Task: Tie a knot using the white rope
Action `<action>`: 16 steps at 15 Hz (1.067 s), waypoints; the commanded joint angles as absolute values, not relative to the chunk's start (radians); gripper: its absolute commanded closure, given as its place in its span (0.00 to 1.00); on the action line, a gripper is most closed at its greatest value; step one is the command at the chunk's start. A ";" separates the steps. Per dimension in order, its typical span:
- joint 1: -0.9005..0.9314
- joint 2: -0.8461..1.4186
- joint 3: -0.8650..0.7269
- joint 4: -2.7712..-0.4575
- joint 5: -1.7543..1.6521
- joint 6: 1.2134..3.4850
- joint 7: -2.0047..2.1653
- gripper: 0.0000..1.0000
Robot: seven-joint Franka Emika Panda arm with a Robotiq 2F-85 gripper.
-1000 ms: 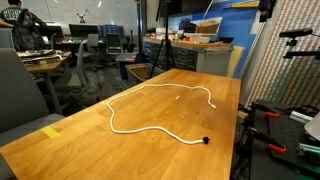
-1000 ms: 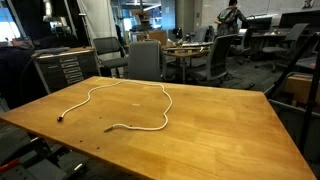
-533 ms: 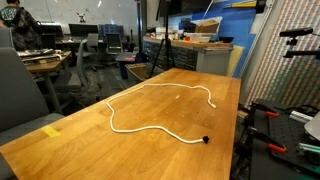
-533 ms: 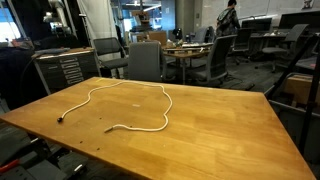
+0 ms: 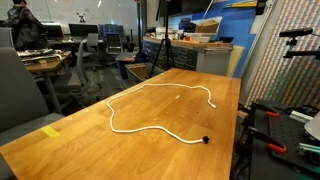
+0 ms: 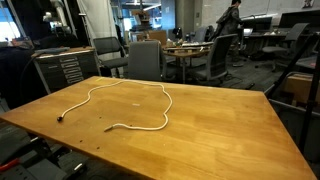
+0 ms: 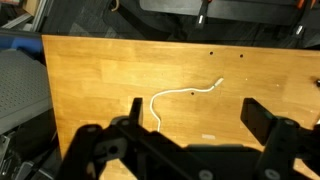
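Wooden table [image 7: 90, 70], white rope [image 7: 175, 94] slack on it — your gripper [image 7: 195, 125] hangs wide, empty. A shallow pinch may lose it.

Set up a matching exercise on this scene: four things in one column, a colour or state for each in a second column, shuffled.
1 white rope
2 rope tip
3 gripper
4 table

A light wood
B jaws open, empty
C black
D loose curve, unknotted

Pairs: 1-D, 2-C, 3-B, 4-A
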State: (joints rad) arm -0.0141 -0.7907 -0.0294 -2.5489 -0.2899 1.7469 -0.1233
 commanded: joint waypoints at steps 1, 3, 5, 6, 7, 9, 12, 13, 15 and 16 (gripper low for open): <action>0.018 -0.754 -0.055 -2.509 -0.223 1.898 -0.100 0.00; 0.035 -0.683 -0.069 -2.449 -0.146 1.991 -0.108 0.00; 0.078 -0.573 -0.095 -2.376 -0.054 2.074 -0.178 0.00; 0.103 -0.519 -0.106 -2.345 -0.010 2.093 -0.223 0.00; 0.125 -0.460 -0.106 -2.318 0.019 2.092 -0.269 0.00; 0.144 -0.356 -0.065 -2.278 0.024 2.066 -0.315 0.00; 0.138 -0.258 0.045 -2.252 -0.106 2.056 -0.252 0.00; 0.128 -0.248 0.070 -2.237 -0.170 2.044 -0.234 0.00; 0.133 -0.257 0.062 -2.282 -0.128 2.071 -0.244 0.00; 0.134 -0.244 0.072 -2.272 -0.142 2.069 -0.236 0.00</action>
